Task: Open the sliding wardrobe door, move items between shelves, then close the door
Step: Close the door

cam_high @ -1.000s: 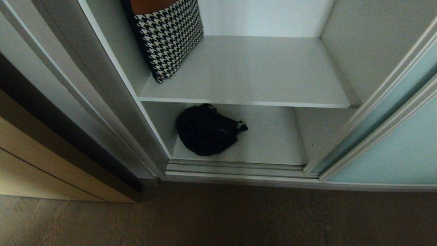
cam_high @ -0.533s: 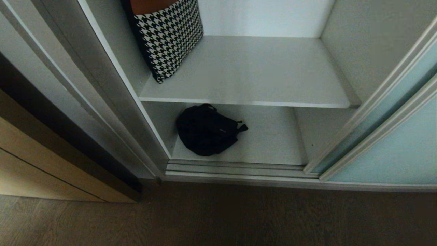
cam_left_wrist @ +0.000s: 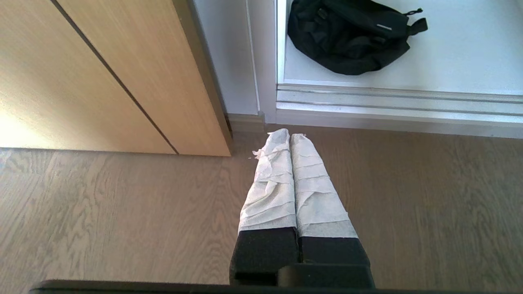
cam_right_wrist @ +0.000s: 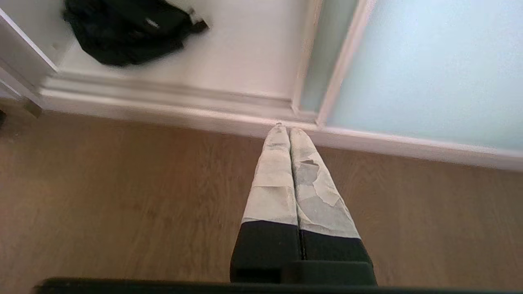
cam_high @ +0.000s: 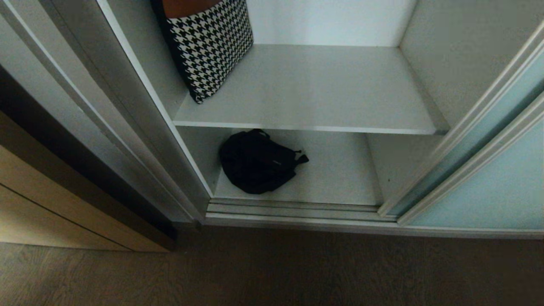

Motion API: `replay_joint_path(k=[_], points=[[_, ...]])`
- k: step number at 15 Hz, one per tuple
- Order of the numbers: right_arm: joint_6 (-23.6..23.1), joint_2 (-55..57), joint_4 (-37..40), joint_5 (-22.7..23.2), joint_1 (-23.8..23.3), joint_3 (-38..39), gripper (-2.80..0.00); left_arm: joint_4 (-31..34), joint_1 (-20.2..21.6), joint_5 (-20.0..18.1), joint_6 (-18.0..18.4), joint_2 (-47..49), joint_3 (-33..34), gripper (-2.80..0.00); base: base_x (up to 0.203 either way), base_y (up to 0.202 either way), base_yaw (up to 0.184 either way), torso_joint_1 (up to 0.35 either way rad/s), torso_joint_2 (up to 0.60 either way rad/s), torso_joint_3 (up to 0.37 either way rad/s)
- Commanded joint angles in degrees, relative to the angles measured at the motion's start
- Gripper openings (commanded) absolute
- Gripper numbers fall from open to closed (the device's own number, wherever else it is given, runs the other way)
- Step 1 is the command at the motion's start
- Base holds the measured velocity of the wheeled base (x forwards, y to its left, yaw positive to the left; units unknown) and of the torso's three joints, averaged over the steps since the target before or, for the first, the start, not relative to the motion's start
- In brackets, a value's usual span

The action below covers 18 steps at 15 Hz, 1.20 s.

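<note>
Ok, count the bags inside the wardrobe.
2: a houndstooth bag leaning at the upper shelf's left, a black bag on the bottom shelf. Others may be out of view.

The sliding wardrobe door (cam_high: 480,187) is standing pushed aside at the right, leaving the wardrobe's inside showing. It is a panel of frosted pale blue-green glass in a thin silver frame, its lower edge sitting in the track along the floor. Inside, two shelves are showing. The upper shelf (cam_high: 323,93) is a wide, flat white-grey board with a paler front edge, and a black-and-white houndstooth bag (cam_high: 210,44) is leaning upright in its left rear corner. The lower shelf (cam_high: 340,174) is lying just behind the track, and a crumpled black bag (cam_high: 257,163) is resting on its left part.
</note>
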Motion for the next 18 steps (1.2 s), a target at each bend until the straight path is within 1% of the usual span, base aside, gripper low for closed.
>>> replay_joint_path(k=[1, 4, 6, 9, 12, 15, 16, 18], points=[[-0.12, 1.46, 1.18, -0.72, 0.06, -8.18, -2.8, -0.04, 0.02, -0.01, 0.0, 0.1, 0.0, -2.8, 0.0, 0.0, 0.0, 0.0, 0.0, 0.0], [-0.34, 6.53, 7.85, -2.12, 0.08, -28.0, -2.8, -0.04, 0.02, -0.01, 0.0, 0.1, 0.0, -2.8, 0.0, 0.0, 0.0, 0.0, 0.0, 0.0], [-0.54, 11.08, 13.19, -2.79, 0.13, -38.59, -2.8, -0.04, 0.02, -0.01, 0.0, 0.1, 0.0, -2.8, 0.0, 0.0, 0.0, 0.0, 0.0, 0.0], [-1.05, 20.55, 16.54, -3.61, 0.44, -52.24, -2.8, -0.04, 0.02, -0.01, 0.0, 0.1, 0.0, -2.8, 0.0, 0.0, 0.0, 0.0, 0.0, 0.0], [-1.21, 28.58, 17.33, -5.97, 2.33, -62.43, -2.8, -0.04, 0.02, -0.01, 0.0, 0.1, 0.0, -2.8, 0.0, 0.0, 0.0, 0.0, 0.0, 0.0], [-1.16, 34.71, 17.35, -7.53, 8.05, -69.18, -2.8, -0.04, 0.02, -0.01, 0.0, 0.1, 0.0, -2.8, 0.0, 0.0, 0.0, 0.0, 0.0, 0.0], [-0.98, 36.61, 17.36, -8.87, 9.92, -71.34, -2.8, -0.04, 0.02, -0.01, 0.0, 0.1, 0.0, -2.8, 0.0, 0.0, 0.0, 0.0, 0.0, 0.0], [-0.89, 39.43, 17.43, -15.32, 13.41, -74.42, -2.8, -0.04, 0.02, -0.01, 0.0, 0.1, 0.0, -2.8, 0.0, 0.0, 0.0, 0.0, 0.0, 0.0]])
